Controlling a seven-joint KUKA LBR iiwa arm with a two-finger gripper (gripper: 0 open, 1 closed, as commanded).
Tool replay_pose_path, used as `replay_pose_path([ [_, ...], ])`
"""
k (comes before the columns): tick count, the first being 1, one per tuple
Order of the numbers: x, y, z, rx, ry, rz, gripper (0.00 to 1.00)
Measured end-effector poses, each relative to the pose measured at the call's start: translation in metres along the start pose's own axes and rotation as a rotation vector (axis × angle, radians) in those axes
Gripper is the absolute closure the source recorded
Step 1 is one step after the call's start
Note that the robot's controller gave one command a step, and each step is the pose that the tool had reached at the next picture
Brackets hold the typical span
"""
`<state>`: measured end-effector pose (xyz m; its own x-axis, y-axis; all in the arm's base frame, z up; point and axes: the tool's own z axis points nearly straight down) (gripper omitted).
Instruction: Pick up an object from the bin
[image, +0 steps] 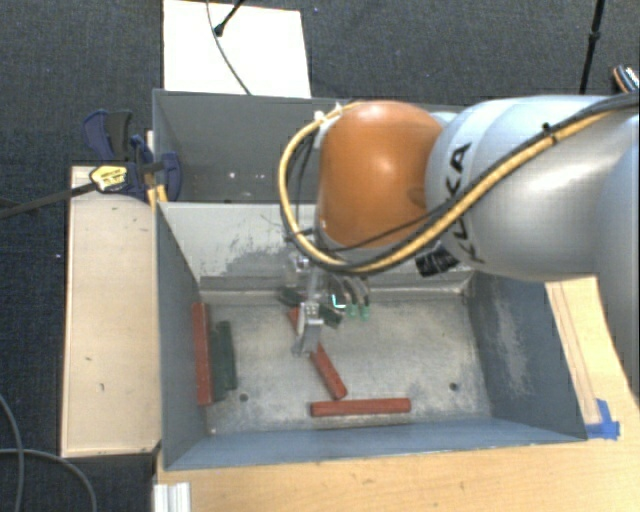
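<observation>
Reddish-brown sticks, three: the left-wall stick (202, 355), the short slanted stick (328, 373) near the middle, the long front stick (360, 407); dark greenish sticks (222, 355), two: one just beside the left-wall stick, one partly hidden behind the gripper near the middle; grey metal bin (520, 345), one.

Floor (60, 80): dark grey carpet, left of and beyond the end effector (312, 335). Black cable (45, 200) runs over it far left. Pale wood surface (400, 488) on the near side. Light even, soft.
</observation>
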<state>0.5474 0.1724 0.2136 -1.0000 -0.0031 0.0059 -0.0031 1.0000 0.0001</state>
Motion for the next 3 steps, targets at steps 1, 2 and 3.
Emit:
replay_pose_path([
  [1, -0.008, -0.061, 0.145, -0.001, -0.004, 0.654, 0.0],
  [2, 0.002, -0.061, 0.112, -0.004, -0.009, 0.721, 0.0],
  [3, -0.001, -0.06, 0.112, -0.004, -0.009, 0.983, 0.0],
])
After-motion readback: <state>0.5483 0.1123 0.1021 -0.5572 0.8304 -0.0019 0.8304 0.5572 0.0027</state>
